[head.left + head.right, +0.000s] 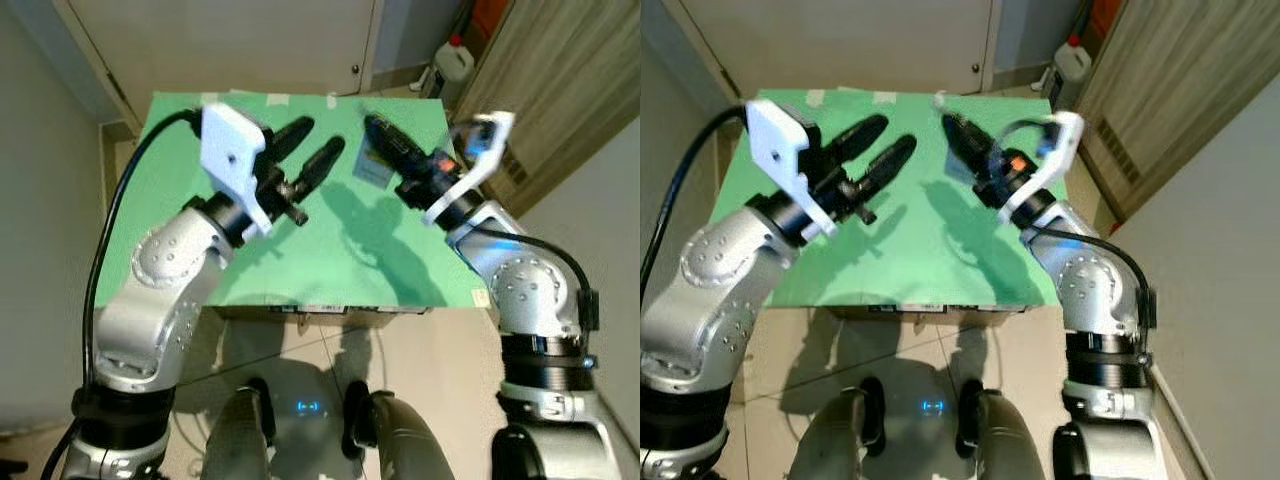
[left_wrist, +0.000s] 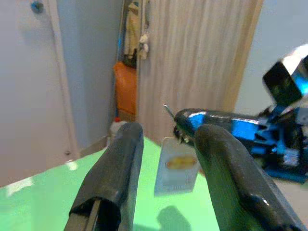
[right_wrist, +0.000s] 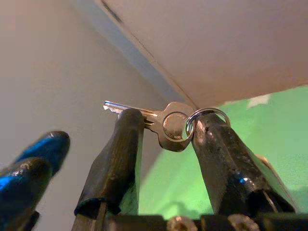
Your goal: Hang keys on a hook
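My right gripper (image 1: 378,127) hovers over the far right part of the green table (image 1: 330,250), shut on a silver key (image 3: 168,126) with a ring (image 3: 207,115). The key spans the two fingertips and its blade sticks out sideways. Just below that gripper a small pale translucent block (image 2: 175,166) with a yellow mark stands on the table; it also shows as a light patch, the block (image 1: 372,166). My left gripper (image 1: 318,138) is raised over the table's far middle, open and empty, its fingers pointing at the block and the right gripper.
A white door (image 1: 230,40) closes the room behind the table. A wood-grain panel (image 1: 560,90) runs along the right. A white jug (image 1: 455,60) and an orange container (image 2: 127,89) stand on the floor at the back right. The table's front edge (image 1: 330,310) is near my legs.
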Controlling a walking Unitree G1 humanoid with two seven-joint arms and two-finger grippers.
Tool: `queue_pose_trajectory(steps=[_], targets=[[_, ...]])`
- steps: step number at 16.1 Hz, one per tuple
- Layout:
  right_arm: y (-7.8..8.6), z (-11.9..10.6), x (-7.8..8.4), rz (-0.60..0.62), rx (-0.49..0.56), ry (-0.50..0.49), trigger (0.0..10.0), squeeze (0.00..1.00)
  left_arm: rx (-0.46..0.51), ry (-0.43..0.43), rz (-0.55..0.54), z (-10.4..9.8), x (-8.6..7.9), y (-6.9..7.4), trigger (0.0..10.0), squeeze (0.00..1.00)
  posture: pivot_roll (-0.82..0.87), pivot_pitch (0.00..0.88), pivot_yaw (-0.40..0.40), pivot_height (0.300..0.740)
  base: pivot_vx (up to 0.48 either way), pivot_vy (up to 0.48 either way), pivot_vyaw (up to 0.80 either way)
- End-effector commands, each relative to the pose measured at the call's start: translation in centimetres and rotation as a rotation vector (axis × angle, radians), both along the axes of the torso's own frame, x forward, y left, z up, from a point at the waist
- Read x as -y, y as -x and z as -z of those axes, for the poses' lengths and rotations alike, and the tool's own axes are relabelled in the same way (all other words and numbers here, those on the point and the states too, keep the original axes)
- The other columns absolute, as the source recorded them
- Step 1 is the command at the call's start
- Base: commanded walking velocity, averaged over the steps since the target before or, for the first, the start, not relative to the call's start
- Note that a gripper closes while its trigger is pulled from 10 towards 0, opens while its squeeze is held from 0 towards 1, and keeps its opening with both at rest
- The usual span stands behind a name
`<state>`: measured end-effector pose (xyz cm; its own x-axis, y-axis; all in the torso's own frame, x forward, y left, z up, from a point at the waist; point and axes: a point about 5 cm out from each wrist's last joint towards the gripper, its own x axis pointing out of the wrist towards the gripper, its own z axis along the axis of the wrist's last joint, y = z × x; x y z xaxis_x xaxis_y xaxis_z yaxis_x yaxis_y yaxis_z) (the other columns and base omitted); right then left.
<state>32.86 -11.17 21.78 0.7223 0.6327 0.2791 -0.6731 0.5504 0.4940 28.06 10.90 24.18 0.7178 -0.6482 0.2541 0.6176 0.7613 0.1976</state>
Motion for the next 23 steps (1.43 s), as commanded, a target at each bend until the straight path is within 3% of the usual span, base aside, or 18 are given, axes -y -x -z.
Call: queue_pose_trajectory(steps=[1, 4, 7, 8, 10, 11, 13, 15, 18, 20, 23], targets=[[0.8, -0.8, -0.3, -0.048, 0.058, 0.032, 10.0, 0.00, -0.027, -0.057, -0.003, 1.6, 0.1, 0.1, 10.0, 0.00, 0.10, 0.201, -0.042, 0.740, 0.000, 0.000, 0.00], [1.6, -1.8, 0.0, -0.116, 0.114, 0.027, 10.0, 0.00, -0.027, -0.103, 0.012, 2.6, 0.2, 0.3, 10.0, 0.00, 0.10, 0.198, -0.046, 0.740, 0.000, 0.000, 0.00], [2.3, -3.9, 0.9, -0.188, 0.198, -0.040, 10.0, 0.00, 0.040, -0.164, 0.039, 1.9, 0.0, 0.3, 10.0, 0.00, 0.10, 0.199, -0.050, 0.740, 0.000, 0.000, 0.00], [2.2, -4.1, 1.1, -0.184, 0.214, -0.012, 10.0, 0.00, 0.063, -0.197, 0.041, 1.6, -0.1, 0.2, 10.0, 0.00, 0.10, 0.199, -0.049, 0.740, 0.000, 0.000, 0.00], [1.4, -2.5, 0.6, -0.087, 0.186, 0.164, 10.0, 0.00, 0.039, -0.187, 0.037, 2.3, -0.2, 0.1, 10.0, 0.00, 0.10, 0.197, -0.047, 0.740, 0.000, 0.000, 0.00], [-0.7, 4.1, 0.6, 0.159, 0.011, 0.611, 10.0, 0.00, -0.117, -0.110, -0.068, 5.9, -0.6, -0.3, 10.0, 0.00, 0.10, 0.201, -0.048, 0.740, 0.000, 0.000, 0.00], [-0.1, 7.7, 0.5, 0.172, -0.039, 0.750, 10.0, 0.00, -0.236, -0.100, -0.209, 9.7, -1.8, -0.6, 10.0, 0.00, 0.11, 0.202, -0.050, 0.740, 0.000, 0.000, 0.00], [1.6, 9.9, -0.5, 0.111, -0.087, 0.696, 10.0, 0.00, -0.341, -0.068, -0.336, 12.5, -3.6, 0.1, 10.0, 0.00, 0.11, 0.220, -0.047, 0.740, 0.000, 0.000, 0.00], [2.7, 11.4, -1.2, 0.111, -0.087, 0.674, 10.0, 0.00, -0.412, 0.016, -0.441, 13.8, -5.1, 0.3, 10.0, 0.00, 0.11, 0.224, -0.040, 0.740, 0.000, 0.000, 0.00], [3.1, 11.4, -1.7, 0.146, -0.028, 0.650, 10.0, 0.00, -0.406, 0.073, -0.436, 13.7, -4.8, 0.3, 10.0, 0.00, 0.10, 0.218, -0.033, 0.740, 0.000, 0.000, 0.00], [3.4, 12.2, -1.5, 0.210, -0.037, 0.676, 10.0, 0.00, -0.466, 0.128, -0.404, 15.5, -2.9, 2.0, 10.0, 0.00, 0.10, 0.211, -0.033, 0.740, 0.000, 0.235, 0.73]])
